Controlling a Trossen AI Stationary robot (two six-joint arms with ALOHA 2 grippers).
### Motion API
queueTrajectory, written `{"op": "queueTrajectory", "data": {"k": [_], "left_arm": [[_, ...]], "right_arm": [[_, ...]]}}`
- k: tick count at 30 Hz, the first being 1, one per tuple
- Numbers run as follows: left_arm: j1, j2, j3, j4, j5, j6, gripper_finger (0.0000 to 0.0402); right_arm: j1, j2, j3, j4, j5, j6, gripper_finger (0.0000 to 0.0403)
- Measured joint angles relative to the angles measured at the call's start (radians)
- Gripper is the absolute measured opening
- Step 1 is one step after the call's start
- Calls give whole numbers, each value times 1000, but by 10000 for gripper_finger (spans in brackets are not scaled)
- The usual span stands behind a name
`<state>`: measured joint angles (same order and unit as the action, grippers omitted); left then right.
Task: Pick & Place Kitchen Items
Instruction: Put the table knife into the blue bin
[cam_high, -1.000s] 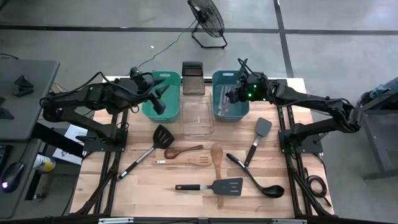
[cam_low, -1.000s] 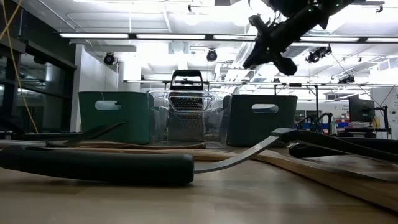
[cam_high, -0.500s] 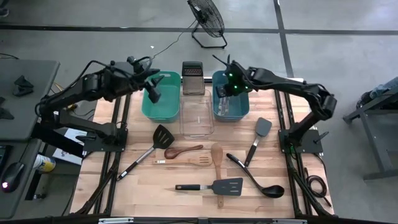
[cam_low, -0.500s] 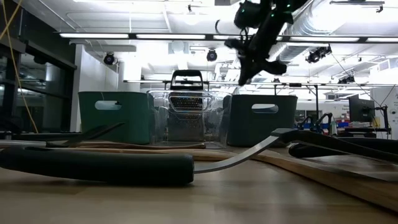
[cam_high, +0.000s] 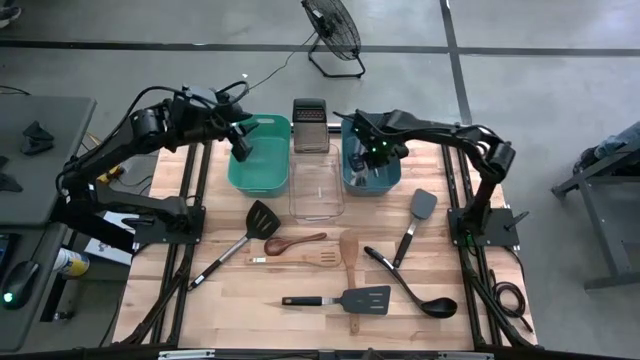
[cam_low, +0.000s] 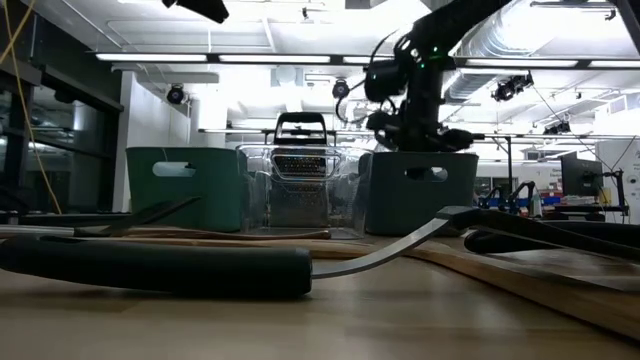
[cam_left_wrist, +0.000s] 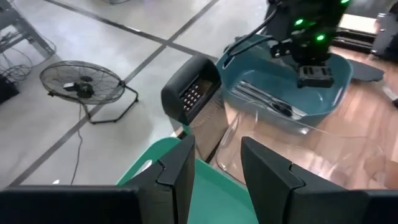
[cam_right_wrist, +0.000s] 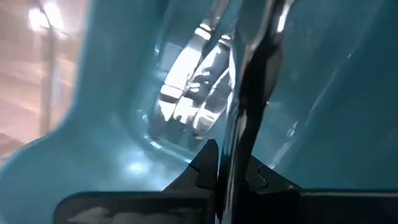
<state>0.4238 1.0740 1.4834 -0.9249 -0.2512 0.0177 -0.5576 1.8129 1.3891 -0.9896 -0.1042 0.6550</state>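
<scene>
My right gripper (cam_high: 377, 153) points down into the blue tub (cam_high: 352, 172) and is shut on a thin shiny metal utensil (cam_right_wrist: 252, 93). Other silver utensils (cam_right_wrist: 193, 93) lie on the tub's floor. The left wrist view also shows this gripper (cam_left_wrist: 313, 70) over the tub. My left gripper (cam_high: 243, 146) hangs open and empty above the teal tub (cam_high: 262, 170); its fingers (cam_left_wrist: 180, 168) have nothing between them. Black turners (cam_high: 252, 228), wooden spoons (cam_high: 349, 250) and a black ladle (cam_high: 412, 286) lie flat on the table. My right gripper pinches the thin metal utensil (cam_right_wrist: 235, 163) between its two fingers. The fingers come from above, pointing down into the blue tub. The utensil runs on past the fingertips, along the fingers, toward the tub's floor. Whether its far end rests there cannot be told.
A clear tub (cam_high: 317, 188) stands between the teal and blue tubs, with the steel box grater (cam_high: 310, 125) behind it. A grey-headed spatula (cam_high: 417, 214) and a black turner (cam_high: 345, 299) lie on the near right. Bare wood shows at the near left (cam_high: 190, 310).
My right gripper has tipped to point down and come down into the blue tub. My left gripper has sunk a little and drawn slightly toward the far edge above the teal tub.
</scene>
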Motion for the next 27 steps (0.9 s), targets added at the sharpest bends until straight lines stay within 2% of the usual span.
{"op": "queueTrajectory", "data": {"k": [6, 13, 17, 27], "left_arm": [[23, 0, 0, 0, 60, 7, 127], [22, -6, 0, 2, 59, 7, 127], [22, -5, 0, 2, 59, 5, 127], [22, -5, 0, 2, 59, 1, 127]], "right_arm": [[-4, 38, 0, -3, -11, -5, 4], [-20, 40, 0, -36, -36, -22, 6], [-33, 40, 0, -44, -96, -24, 7], [-41, 40, 0, -51, -163, -45, 9]]}}
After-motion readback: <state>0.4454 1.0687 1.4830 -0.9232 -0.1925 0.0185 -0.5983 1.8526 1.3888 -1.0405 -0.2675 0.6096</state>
